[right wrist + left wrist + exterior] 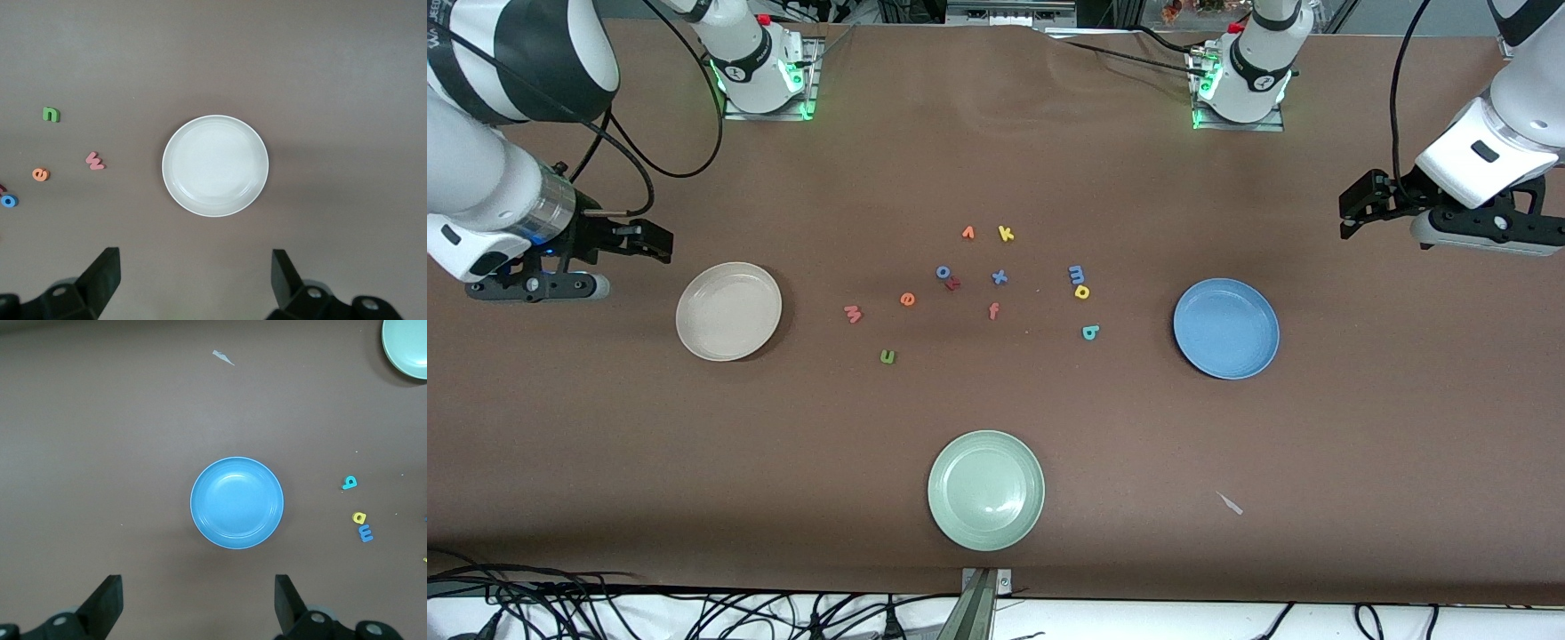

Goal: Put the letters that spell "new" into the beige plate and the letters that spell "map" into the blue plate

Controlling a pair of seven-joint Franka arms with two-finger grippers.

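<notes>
Beige plate point(728, 311) toward the right arm's end of the table, nothing in it; seen also in the right wrist view point(215, 165), bare inside. Blue plate point(1225, 328) toward the left arm's end, nothing in it; bare likewise in the left wrist view point(237, 503). Green plate point(985, 490) near the table's front edge, at mid-length, nothing in it.

All letters flat on the table between the beige and blue plates, none in any plate. Pink w point(853, 314) nearest the beige plate, orange e point(907, 299) just beside it toward the middle, green n point(887, 356) nearer the front camera than both. Blue m point(1076, 273) and yellow a point(1082, 292) touching or nearly so, on the blue plate's side of the cluster; teal p point(1090, 332) nearer the front camera than those two. Same three in the left wrist view: p point(349, 482), a point(359, 517), m point(365, 533).

In the middle: blue o point(943, 272) touching a small red letter point(952, 284), blue x point(1000, 276), orange f point(993, 311); farther from the camera, an orange letter point(967, 233) and yellow k point(1006, 234). Small pale scrap point(1230, 503) near the front edge, toward the left arm's end.

Right gripper point(660, 241) in the air over bare table at the right arm's end, near the beige plate, fingers point(107, 273) wide apart, holding nothing. Left gripper point(1352, 209) in the air over bare table at the left arm's end, near the blue plate, fingers point(110, 600) wide apart, holding nothing.
</notes>
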